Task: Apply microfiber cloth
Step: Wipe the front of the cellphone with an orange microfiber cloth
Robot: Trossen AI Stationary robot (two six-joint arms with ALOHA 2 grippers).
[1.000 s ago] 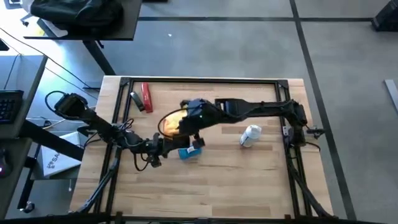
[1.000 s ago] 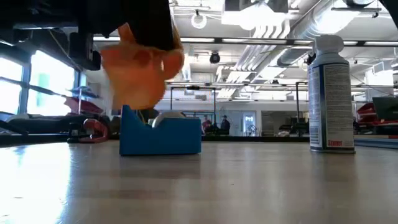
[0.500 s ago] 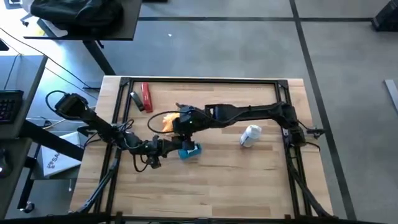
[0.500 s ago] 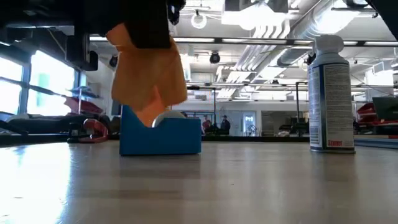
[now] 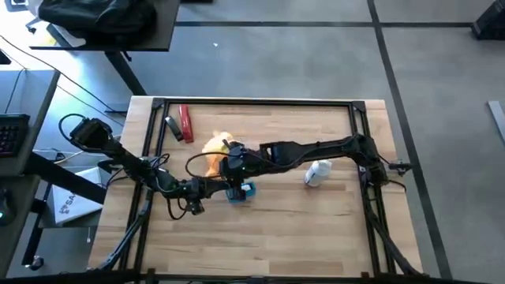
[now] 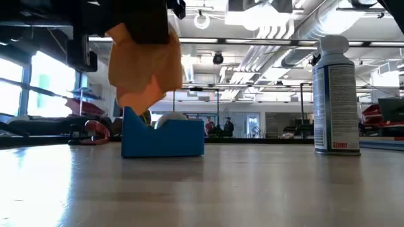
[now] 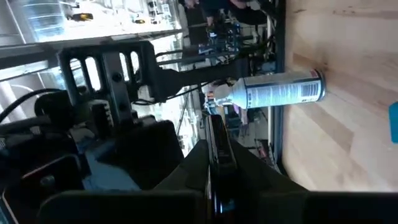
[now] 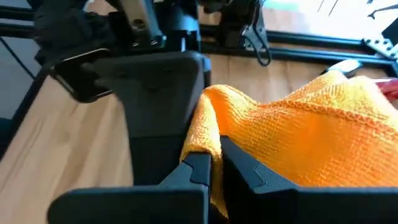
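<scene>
The orange microfiber cloth (image 5: 214,151) (image 6: 144,65) hangs from my right gripper (image 5: 229,163) (image 8: 214,148), which is shut on it left of the table's middle. Beside the cloth stands a black phone (image 8: 163,106), seen edge-on in the left wrist view (image 7: 218,152). My left gripper (image 5: 207,188) (image 7: 217,140) is shut on the phone. The cloth's side lies along the phone's face; I cannot tell whether they touch. A small blue block (image 5: 241,192) (image 6: 163,136) rests on the table below them. My left gripper pinches the black phone between its two fingers, which lie on its two flat faces (image 7: 219,163). The phone is lifted clear of the table and stands on edge. My right gripper pinches a fold of the cloth (image 8: 206,138) between its fingertips, several layers thick. The cloth hangs slack below the fingers (image 6: 136,101), clear of the table.
A white spray can (image 5: 318,171) (image 6: 336,94) stands right of the middle. A red tool (image 5: 185,122) and a small dark item (image 5: 171,125) lie at the far left. A black metal frame (image 5: 252,102) runs around the tabletop. Bare wood lies along the near edge.
My right gripper has gone toward the table's left and near edges with the cloth, closing on the phone that the left gripper holds. The cloth, bunched under the gripper a second ago, has dropped and now hangs loose beside the phone.
</scene>
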